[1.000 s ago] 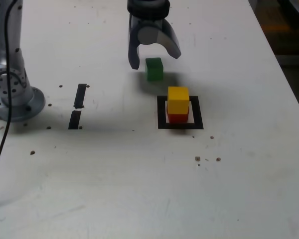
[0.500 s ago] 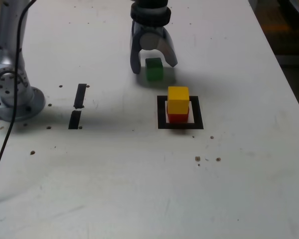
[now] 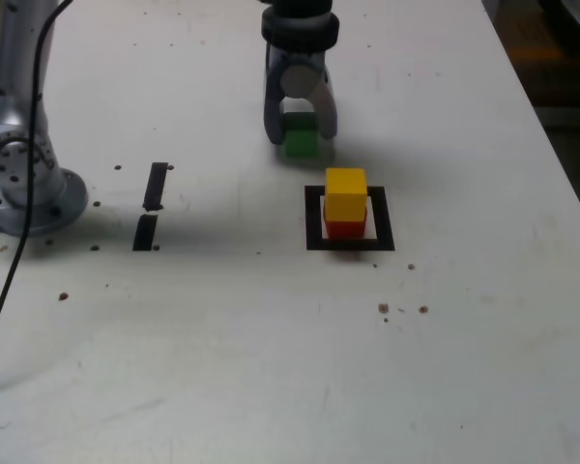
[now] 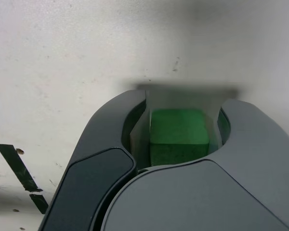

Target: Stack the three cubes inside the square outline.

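My pincer (image 3: 301, 133) is closed on the green cube (image 3: 301, 139), which sits between its two fingers, resting on the white table (image 3: 271, 338). The square outline (image 3: 350, 218) lies near the green cube, toward the camera and slightly to the exterior view's right. Inside it, the yellow cube (image 3: 346, 193) sits on the red cube (image 3: 345, 228).

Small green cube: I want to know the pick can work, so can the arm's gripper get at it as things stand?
Probably yes: the gripper is shut around the small green cube, with nothing between. The yellow-on-red stack stands apart.
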